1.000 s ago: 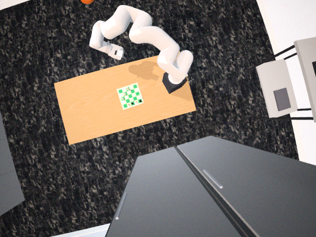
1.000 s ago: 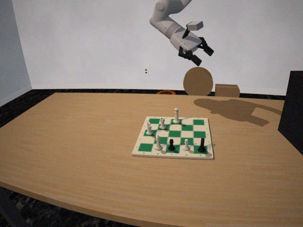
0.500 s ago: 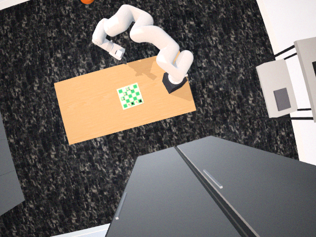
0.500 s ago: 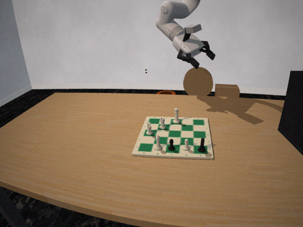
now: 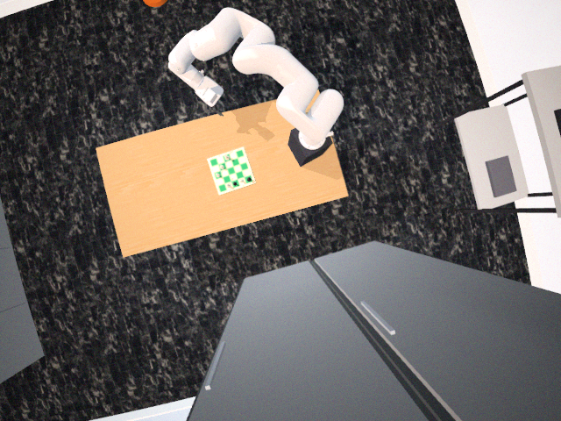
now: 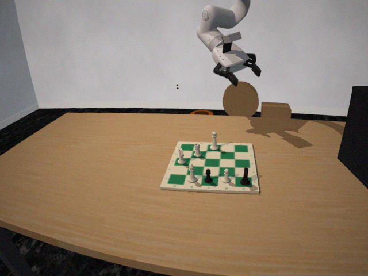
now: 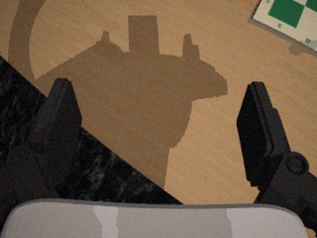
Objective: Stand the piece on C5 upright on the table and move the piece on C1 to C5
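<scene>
My gripper point(image 6: 237, 69): released, holding nothing | high over table point(image 6: 89, 166) far edge | chessboard point(image 6: 252, 166) well apart, pieces upright

A white queen point(image 6: 214, 140) stands on the far row; a black pawn point(image 6: 208, 176) stands on the near row.

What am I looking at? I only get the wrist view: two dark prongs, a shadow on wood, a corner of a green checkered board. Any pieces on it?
Observer: Yes. The exterior view shows seven pieces on the board, five white and two black, all upright.
Operator: Where is the claw compared with them?
Observer: The gripper hangs high over the table's far edge, behind the board, open and holding nothing.
Operator: Which piece is nearest it?
Observer: A tall white piece on the board's far row.
</scene>
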Controlling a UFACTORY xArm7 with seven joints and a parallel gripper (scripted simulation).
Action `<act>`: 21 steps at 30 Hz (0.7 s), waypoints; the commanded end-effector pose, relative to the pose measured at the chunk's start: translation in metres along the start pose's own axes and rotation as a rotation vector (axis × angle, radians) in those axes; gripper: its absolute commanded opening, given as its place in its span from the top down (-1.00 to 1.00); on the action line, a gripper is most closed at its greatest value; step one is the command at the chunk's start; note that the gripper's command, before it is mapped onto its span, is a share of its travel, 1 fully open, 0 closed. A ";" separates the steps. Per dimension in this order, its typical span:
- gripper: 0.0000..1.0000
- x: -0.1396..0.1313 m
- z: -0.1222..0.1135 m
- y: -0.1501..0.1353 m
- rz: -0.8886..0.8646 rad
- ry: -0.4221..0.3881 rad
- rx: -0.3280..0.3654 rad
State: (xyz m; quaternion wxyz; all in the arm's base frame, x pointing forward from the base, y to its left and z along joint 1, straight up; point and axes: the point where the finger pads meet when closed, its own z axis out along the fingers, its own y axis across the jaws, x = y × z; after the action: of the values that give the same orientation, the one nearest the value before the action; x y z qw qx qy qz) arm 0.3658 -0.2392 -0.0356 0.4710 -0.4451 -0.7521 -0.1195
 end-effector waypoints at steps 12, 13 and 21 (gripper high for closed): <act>-1.00 -0.003 -0.002 0.010 0.065 0.093 -0.148; -1.00 -0.003 -0.002 0.010 0.065 0.093 -0.148; -1.00 -0.005 -0.004 0.015 0.091 0.139 -0.215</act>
State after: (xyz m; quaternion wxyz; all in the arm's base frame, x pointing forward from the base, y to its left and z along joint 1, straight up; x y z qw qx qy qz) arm 0.3742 -0.2354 -0.0408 0.4765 -0.4964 -0.7030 -0.1799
